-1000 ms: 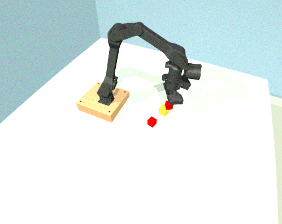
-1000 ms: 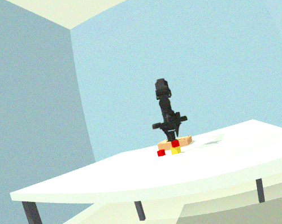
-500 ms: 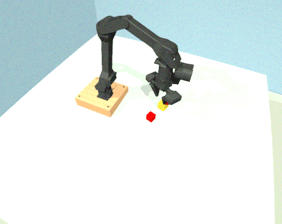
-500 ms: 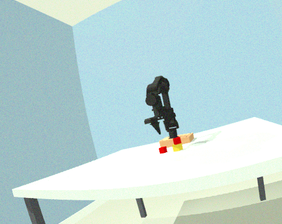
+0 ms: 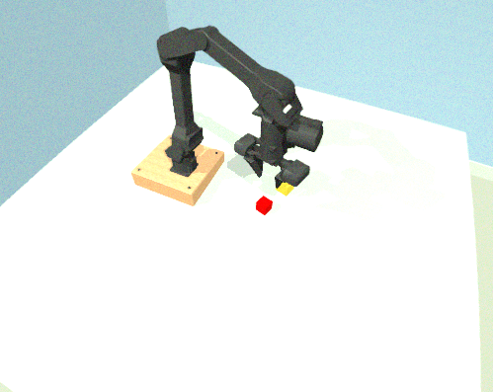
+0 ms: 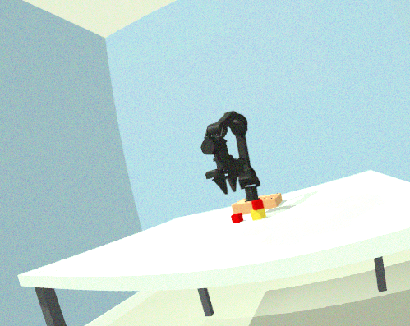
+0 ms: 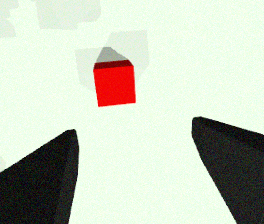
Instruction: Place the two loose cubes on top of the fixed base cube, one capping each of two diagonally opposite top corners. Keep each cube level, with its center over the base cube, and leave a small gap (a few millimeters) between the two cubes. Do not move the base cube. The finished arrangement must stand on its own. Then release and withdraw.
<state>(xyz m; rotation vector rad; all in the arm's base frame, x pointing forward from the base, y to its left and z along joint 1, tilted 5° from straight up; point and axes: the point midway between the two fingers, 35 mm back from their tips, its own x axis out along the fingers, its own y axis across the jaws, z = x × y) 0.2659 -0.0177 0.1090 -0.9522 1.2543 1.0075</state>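
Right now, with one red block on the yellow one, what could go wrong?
The loose red cube lies left of the middle between the open gripper's fingers, so one finger might shove it instead of gripping it. The other red cube only caps a corner of the yellow base cube; setting the second one beside it could knock it off or leave no gap.

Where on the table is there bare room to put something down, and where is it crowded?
The wide white stretch of the table in front of the loose red cube is bare, and so is the side to the right of the yellow cube. It is crowded between the wooden base plate, the open hand and the cubes.
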